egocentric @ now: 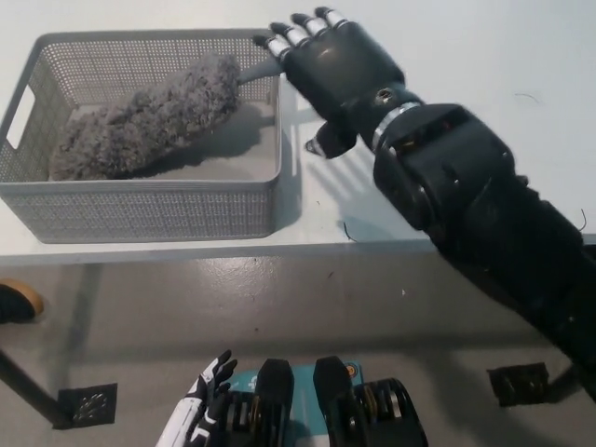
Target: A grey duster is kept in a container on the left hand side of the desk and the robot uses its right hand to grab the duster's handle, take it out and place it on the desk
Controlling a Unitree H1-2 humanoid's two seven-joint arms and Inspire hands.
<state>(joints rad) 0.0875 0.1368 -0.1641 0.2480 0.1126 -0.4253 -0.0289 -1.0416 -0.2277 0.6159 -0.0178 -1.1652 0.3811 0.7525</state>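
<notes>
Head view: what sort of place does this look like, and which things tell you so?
Probably a lab or workshop test area: a plain white desk, a bare, concrete-looking floor below it, and a robot's black right hand over a duster in a mesh basket.

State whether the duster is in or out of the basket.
In: the duster lies inside the basket, handle over the rim beneath the right hand. It is not gripped; left hand hangs low.
</notes>
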